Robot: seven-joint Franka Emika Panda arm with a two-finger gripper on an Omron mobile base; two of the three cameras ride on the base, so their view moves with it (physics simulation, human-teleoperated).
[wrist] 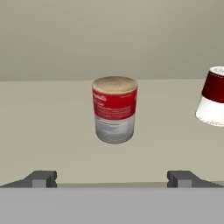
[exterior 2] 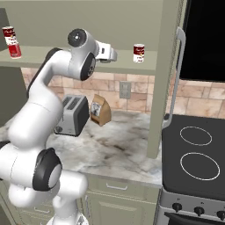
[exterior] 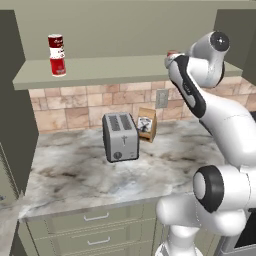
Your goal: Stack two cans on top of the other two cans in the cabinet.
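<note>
My gripper [wrist: 113,178] is open, its fingertips [wrist: 41,178] wide apart, and it is held level with the cabinet shelf [wrist: 52,122]. Straight ahead, a short way off, a can [wrist: 114,109] with red above and greyish below stands upright. A second can [wrist: 214,96], red above and white below, stands to its right at the frame edge. In the right base view the gripper [exterior 2: 113,53] is just left of a red-and-white can [exterior 2: 139,53]. At the shelf's far left a red-and-white can [exterior: 56,44] sits on an almost all-red can [exterior: 58,66].
Below the shelf [exterior: 110,67] a marble counter [exterior: 75,170] carries a silver toaster [exterior: 120,136] and a brown bag [exterior: 146,124]. A tall cabinet side panel [exterior 2: 165,74] closes the shelf on the right, with a black stove [exterior 2: 197,162] beyond it. Drawers [exterior: 95,217] run under the counter.
</note>
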